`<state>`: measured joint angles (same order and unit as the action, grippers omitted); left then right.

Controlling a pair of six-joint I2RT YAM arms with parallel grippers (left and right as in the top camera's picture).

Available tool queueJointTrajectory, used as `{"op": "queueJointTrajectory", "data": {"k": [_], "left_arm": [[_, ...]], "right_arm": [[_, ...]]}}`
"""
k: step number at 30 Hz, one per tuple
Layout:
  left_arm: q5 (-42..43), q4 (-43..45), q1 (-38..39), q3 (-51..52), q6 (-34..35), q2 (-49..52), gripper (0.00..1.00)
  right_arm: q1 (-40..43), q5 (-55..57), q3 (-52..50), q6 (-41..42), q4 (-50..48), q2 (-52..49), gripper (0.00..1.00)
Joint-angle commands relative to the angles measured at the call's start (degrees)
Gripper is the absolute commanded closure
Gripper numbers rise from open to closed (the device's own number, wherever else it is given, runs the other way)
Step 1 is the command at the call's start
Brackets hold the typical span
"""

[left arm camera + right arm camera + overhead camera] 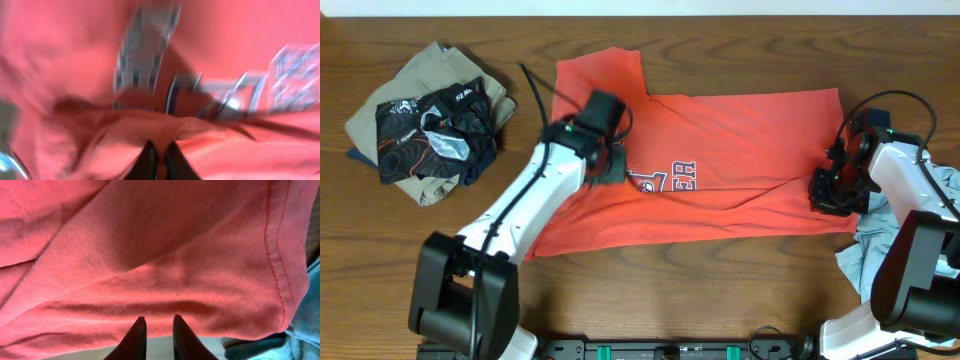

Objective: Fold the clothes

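Coral T-shirt [740,150] spread on the table [720,290], left gripper [611,168] pinching cloth at nine o'clock of its lettering [670,178], right gripper [832,192] open over its three o'clock hem.

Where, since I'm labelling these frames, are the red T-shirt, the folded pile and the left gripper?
red T-shirt [750,140], overhead view, plain chest fabric.
folded pile [368,115], overhead view, khaki cloth.
left gripper [161,161], left wrist view, between fingertips.
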<state>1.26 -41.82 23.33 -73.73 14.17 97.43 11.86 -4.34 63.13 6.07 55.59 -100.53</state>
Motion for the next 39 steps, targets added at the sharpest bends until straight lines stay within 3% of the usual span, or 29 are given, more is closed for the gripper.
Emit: {"op": "queueJointTrajectory", "data": {"k": [1, 2, 4, 9, 13, 20, 26, 28, 31, 32, 35, 38, 39], "left_arm": [[-3.5, -1.1, -1.6, -6.6, -0.7, 0.1, 0.55], [-3.5, -2.3, -2.2, -7.6, -0.7, 0.0, 0.47], [-3.5, -6.4, -3.9, -8.5, -0.7, -0.1, 0.40], [-3.5, -21.0, -9.5, -6.6, 2.0, 0.0, 0.39], [-3.4, -25.6, -16.3, -2.0, 8.7, 0.0, 0.39], [5.0, -21.4, -25.4, 9.6, 7.9, 0.0, 0.39], [9.2, -12.8, -26.0, 18.9, 6.2, 0.0, 0.38], [10.3, -10.0, -26.1, 21.5, 6.1, 0.0, 0.38], [10.1, -8.2, -26.1, 23.6, 6.1, 0.0, 0.39], [9.8, -8.2, -26.1, 23.8, 6.1, 0.0, 0.41], [9.2, -8.2, -26.1, 23.8, 6.1, 0.0, 0.61], [8.2, -9.0, -26.2, 23.8, 7.0, 0.0, 0.81], [7.7, -9.6, -26.2, 23.8, 7.1, 0.0, 0.87]], "right_arm": [[-0.2, 0.1, -0.3, 0.1, -0.4, 0.8, 0.80], [-0.2, 0.5, -0.3, 0.1, -0.3, 0.8, 0.79], [-0.2, 1.4, -0.3, 0.1, 0.1, 0.8, 0.78], [0.3, 5.0, -0.3, 1.5, 1.8, 0.8, 0.76], [1.9, 9.3, -0.3, 6.4, 4.3, 0.8, 0.76], [5.7, 8.3, -0.3, 8.5, 5.9, 0.8, 0.72], [5.8, 7.6, -2.2, 8.5, 5.1, 0.8, 0.65], [5.8, 7.6, -3.9, 8.5, 3.2, 0.8, 0.59], [5.8, 7.6, -7.2, 8.5, -2.3, 0.8, 0.58], [5.8, 7.6, -8.4, 8.5, -4.5, 0.8, 0.59], [5.8, 7.8, -11.3, 8.7, -10.1, 0.8, 0.69], [5.9, 9.9, -13.0, 9.7, -11.3, 0.8, 0.99], [6.0, 11.2, -13.2, 10.6, -10.3, 0.8, 0.99]]}}
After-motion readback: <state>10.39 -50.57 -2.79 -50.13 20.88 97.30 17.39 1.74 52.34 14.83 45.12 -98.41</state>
